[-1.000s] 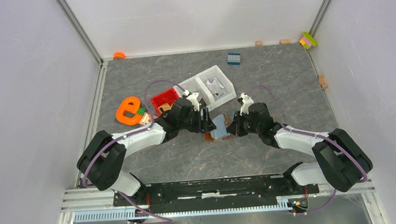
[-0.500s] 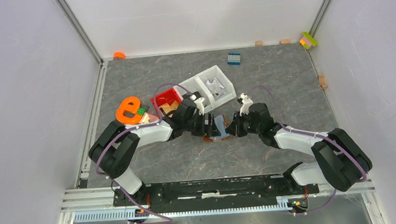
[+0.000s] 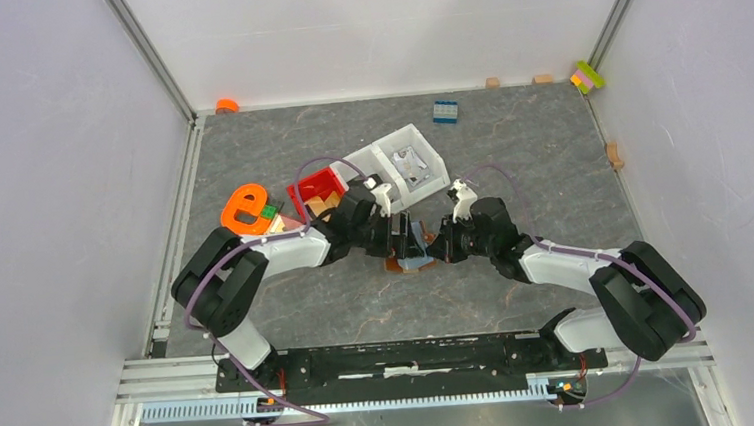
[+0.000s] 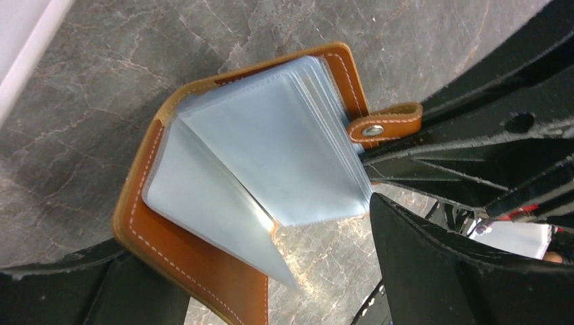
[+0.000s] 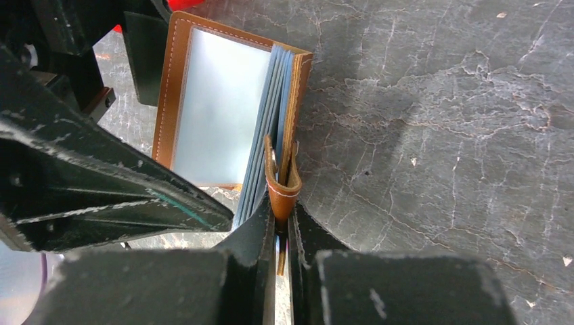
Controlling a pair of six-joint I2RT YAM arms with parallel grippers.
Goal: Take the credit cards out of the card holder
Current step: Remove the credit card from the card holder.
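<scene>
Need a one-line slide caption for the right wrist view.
Right gripper pinches the edge of the open brown card holder, its pale blue sleeves fanned, on the grey table.

No writing, number, brand or sign could be read in any view. The card holder showed only plain leather and stitching, and its pale inner leaves bore no legible print.

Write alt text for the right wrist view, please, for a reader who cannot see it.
The right gripper pinches the edge of an open brown card holder, its pale blue sleeves fanned, on a grey marbled table.
</scene>
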